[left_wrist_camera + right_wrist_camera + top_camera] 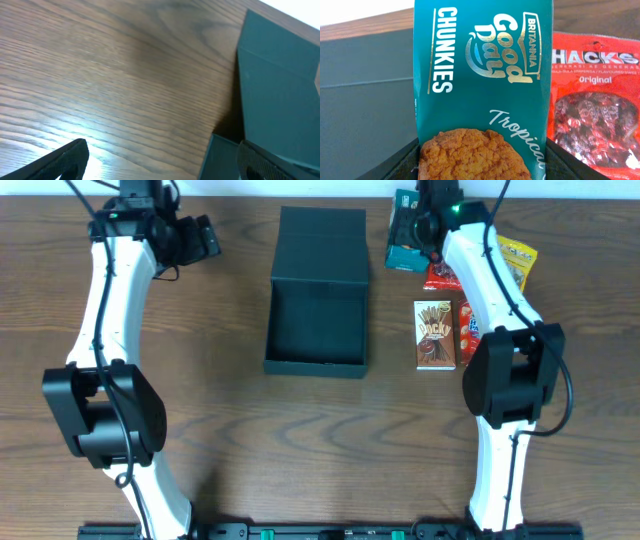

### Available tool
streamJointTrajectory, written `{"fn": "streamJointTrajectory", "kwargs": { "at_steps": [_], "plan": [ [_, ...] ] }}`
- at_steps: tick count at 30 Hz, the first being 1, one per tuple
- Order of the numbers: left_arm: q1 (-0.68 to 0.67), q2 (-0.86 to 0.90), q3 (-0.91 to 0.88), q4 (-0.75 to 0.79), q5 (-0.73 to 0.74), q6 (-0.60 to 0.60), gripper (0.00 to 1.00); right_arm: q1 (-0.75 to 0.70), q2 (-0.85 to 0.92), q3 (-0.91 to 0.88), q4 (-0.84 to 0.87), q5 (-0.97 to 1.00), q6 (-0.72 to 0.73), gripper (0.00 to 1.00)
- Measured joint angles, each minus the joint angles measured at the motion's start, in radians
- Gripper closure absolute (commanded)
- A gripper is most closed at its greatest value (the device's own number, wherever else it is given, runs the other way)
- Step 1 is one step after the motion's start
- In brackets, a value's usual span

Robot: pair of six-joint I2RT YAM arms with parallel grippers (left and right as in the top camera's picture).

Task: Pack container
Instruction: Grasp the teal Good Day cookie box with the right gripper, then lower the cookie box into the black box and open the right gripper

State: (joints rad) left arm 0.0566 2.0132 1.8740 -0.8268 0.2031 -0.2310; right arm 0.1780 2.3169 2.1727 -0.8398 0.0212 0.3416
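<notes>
Flanking the container (318, 290), the left arm (105, 290) and right arm (480, 270) are showing us white tubular links, bulky black joint housings and thin black cables. Right of the container, a green light (452, 210) is glowing on the wrist. We are seeing matte black left fingers (65, 161).

Bright, even light from above leaves only faint, soft shadows on the table (230, 430). The left wrist view shows a pale glare patch on the wood near its bottom left, with soft grain. The right wrist view renders the cookie pack (480, 75) sharply, though that view's top left corner is blown white.
</notes>
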Motion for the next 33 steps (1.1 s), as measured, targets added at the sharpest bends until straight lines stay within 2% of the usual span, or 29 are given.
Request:
{"fn": "streamJointTrajectory", "kwargs": {
  "at_steps": [5,12,19,33],
  "plan": [
    [0.026,0.000,0.000,0.010,0.000,0.000,0.05,0.044,0.000,0.073,-0.151,-0.062,-0.006,0.35],
    [0.031,0.000,0.000,0.021,0.000,0.000,0.05,0.170,0.000,0.077,-0.297,-0.145,-0.010,0.36],
    [0.031,0.000,0.000,0.022,0.000,0.000,0.05,0.267,0.000,0.091,-0.369,-0.156,-0.014,0.36],
    [0.031,0.000,0.000,0.021,0.000,0.000,0.05,0.318,0.000,0.099,-0.492,-0.179,-0.016,0.43]
  ]
}}
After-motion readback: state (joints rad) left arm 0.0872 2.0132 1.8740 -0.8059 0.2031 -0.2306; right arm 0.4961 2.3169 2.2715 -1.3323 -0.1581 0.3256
